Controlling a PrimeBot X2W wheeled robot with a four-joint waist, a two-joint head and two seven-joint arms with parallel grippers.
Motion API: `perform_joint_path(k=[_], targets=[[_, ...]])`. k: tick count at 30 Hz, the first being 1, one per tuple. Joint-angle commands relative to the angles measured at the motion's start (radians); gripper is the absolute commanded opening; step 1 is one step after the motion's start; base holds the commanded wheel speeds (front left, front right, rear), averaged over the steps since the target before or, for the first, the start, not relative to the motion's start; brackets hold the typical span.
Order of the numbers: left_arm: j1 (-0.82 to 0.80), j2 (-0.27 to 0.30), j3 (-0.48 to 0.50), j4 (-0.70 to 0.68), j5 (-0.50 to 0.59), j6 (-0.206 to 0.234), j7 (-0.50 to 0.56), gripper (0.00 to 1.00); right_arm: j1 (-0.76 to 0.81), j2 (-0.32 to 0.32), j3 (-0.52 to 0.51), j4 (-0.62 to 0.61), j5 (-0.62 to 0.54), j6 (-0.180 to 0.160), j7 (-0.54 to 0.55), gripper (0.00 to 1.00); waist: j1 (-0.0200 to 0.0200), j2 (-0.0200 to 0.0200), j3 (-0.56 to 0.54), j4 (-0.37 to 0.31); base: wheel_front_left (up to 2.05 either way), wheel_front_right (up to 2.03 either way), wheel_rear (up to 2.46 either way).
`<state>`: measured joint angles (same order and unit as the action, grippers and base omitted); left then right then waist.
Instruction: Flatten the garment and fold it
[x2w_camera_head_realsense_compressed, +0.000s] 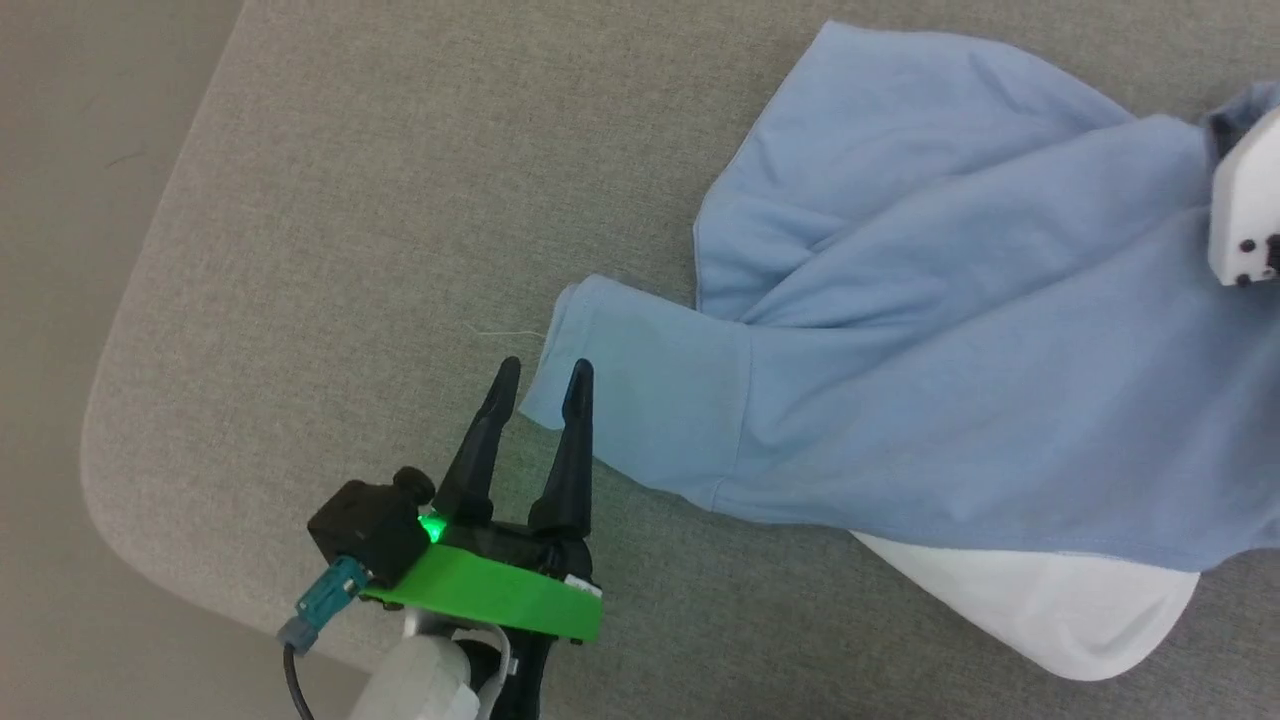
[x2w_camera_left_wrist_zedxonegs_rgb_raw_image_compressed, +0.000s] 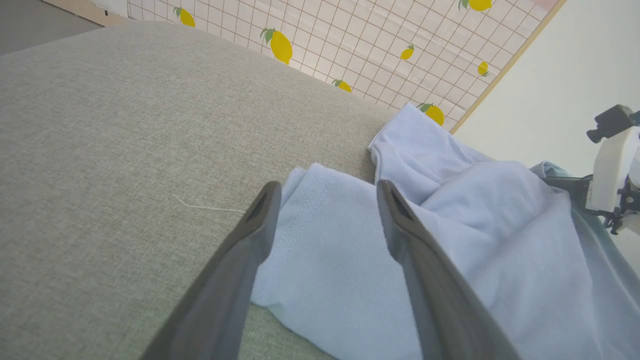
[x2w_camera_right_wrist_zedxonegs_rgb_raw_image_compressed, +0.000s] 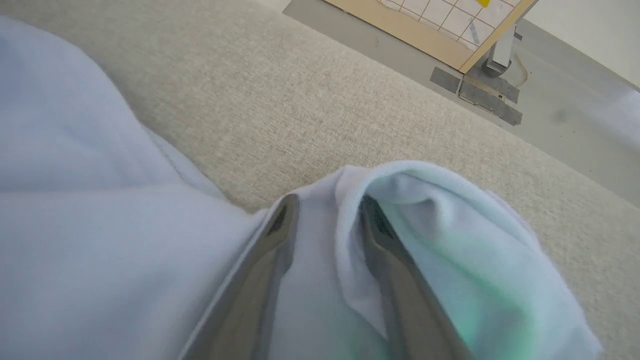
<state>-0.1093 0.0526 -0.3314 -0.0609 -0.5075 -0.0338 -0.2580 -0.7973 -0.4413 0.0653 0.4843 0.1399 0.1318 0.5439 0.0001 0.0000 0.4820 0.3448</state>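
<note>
Garment (x2w_camera_head_realsense_compressed: 960, 330) cut off at right; bunched

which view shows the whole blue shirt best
Head view: most of the garment lies in frame on the grey surface. Left wrist view gives its sleeve close up; right wrist view, bunched cloth around the right pincer.

The head camera looks down from high up on the grey counter (x2w_camera_head_realsense_compressed: 350, 250) and the garment (x2w_camera_head_realsense_compressed: 950, 380). The left wrist camera sits low and looks along the left fingers (x2w_camera_left_wrist_zedxonegs_rgb_raw_image_compressed: 235, 290), over the garment, to a lemon wall (x2w_camera_left_wrist_zedxonegs_rgb_raw_image_compressed: 350, 40). The right wrist camera is very close, with the right fingers (x2w_camera_right_wrist_zedxonegs_rgb_raw_image_compressed: 400, 290) in the same garment.
</note>
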Motion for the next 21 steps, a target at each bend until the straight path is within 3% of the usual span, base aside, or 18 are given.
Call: perform_joint_path(k=[1, 7, 13, 21], targets=[[-0.007, -0.002, 0.007, 0.007, 0.007, 0.000, -0.004, 1.00, -0.014, 0.009, 0.016, 0.000, 0.022, -0.001, 0.000, 1.00, -0.0001, 0.0000, -0.048, -0.047, 0.00, 0.00, 0.00], [0.021, -0.002, 0.035, 0.019, 0.025, -0.004, -0.004, 1.00, 0.028, 0.015, 0.024, -0.110, 0.150, -0.001, 0.049, 1.00, -0.0001, 0.0000, -0.136, -0.117, 0.00, 0.00, 0.00], [0.064, -0.002, 0.074, 0.019, 0.053, -0.010, -0.004, 1.00, 0.217, 0.044, -0.096, -0.363, 0.193, -0.001, -0.027, 1.00, -0.0001, 0.0000, -0.198, -0.178, 0.00, 0.00, 0.00], [0.115, -0.002, 0.102, 0.015, 0.079, -0.025, -0.004, 1.00, 0.603, 0.268, -0.310, -0.649, 0.091, -0.001, -0.270, 1.00, -0.0001, 0.0000, -0.228, -0.228, 0.00, 0.00, 0.00]])
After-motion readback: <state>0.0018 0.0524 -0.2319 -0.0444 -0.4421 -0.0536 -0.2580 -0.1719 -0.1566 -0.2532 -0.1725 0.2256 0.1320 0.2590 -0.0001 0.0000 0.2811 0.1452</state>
